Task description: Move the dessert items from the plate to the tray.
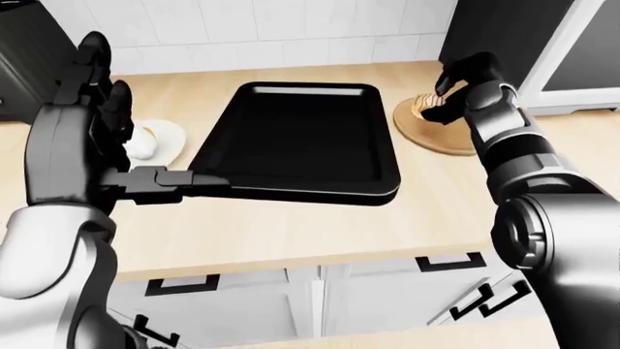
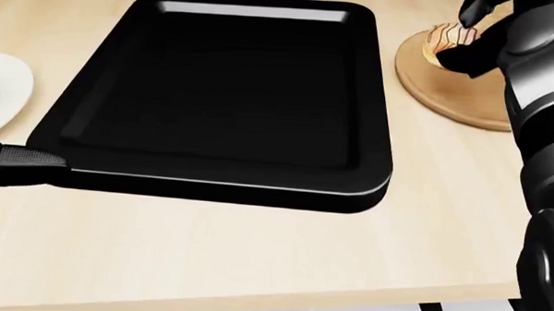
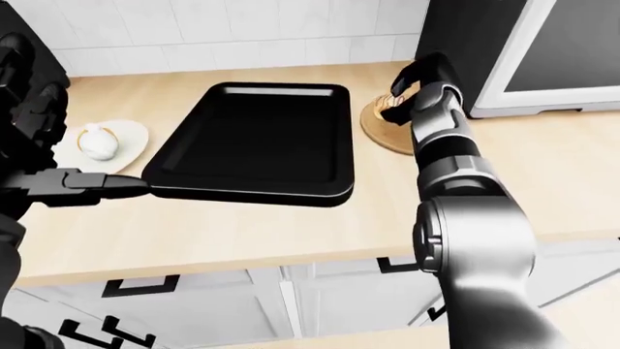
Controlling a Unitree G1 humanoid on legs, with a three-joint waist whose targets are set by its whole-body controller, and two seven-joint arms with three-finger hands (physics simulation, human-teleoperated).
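The pastry [image 2: 445,38], a pale round piece with dark stripes of icing, is at the far left part of the wooden plate [image 2: 464,96], mostly covered by the right hand [image 2: 476,34]. The dark fingers [image 2: 472,8] curl over its top and one comes in below it, so they stand close about it; whether they press on it or have closed fully I cannot tell, since the hand hides the contact. Nor can I tell whether the pastry rests on the plate or is lifted off it.

The step in hand appears to be the grasp or the lift of this first dessert. The next move calls for a firm but gentle hold, enough height to clear the plate's low rim, then a carry to the left over the raised edge of the black tray [image 2: 369,179], which lies just beside the plate, and a release onto its bare floor.

What shows of the pastry looks roundish, so it has no clear long axis; its icing stripes run roughly from near to far.

Farther out, the left hand [image 1: 92,109] is raised at the left with its fingers spread, holding nothing. Beside it lies a white dish [image 3: 131,138] bearing a small white cupcake-like sweet [image 3: 97,142], on the wooden counter [image 2: 255,258].
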